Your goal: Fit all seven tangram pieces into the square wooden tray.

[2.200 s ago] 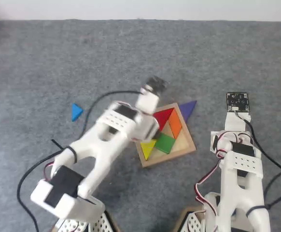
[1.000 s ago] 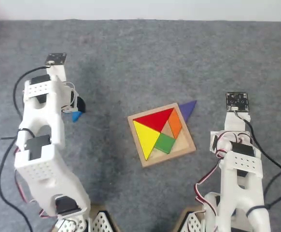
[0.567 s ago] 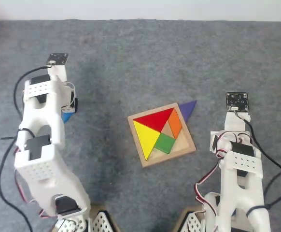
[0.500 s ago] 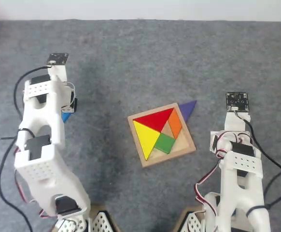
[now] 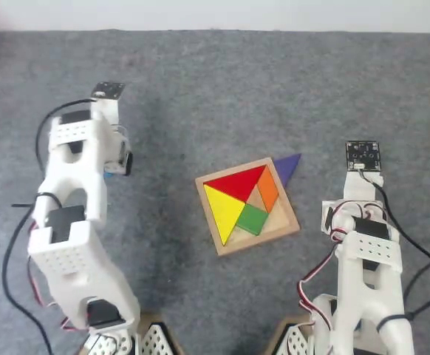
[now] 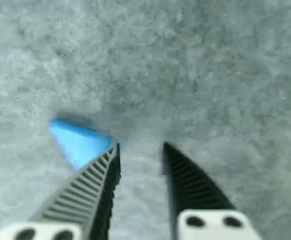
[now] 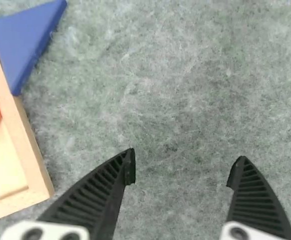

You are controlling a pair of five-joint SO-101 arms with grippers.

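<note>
The surface (image 5: pixel 200 81) in front of me is grey and felt-like, fuzzy and mottled, with lighter and darker flecks scattered through its fibres. Seen from above, it stretches from the near edge to the far one and out to both sides. Along its far edge runs a straight pale band (image 5: pixel 215 13), whitish and plain; I cannot tell whether this is a wall or bare board. The grey turns darker toward the far left corner. Seen close from my wrists, the fibres look matted and woolly, with soft shadows on them.
</note>
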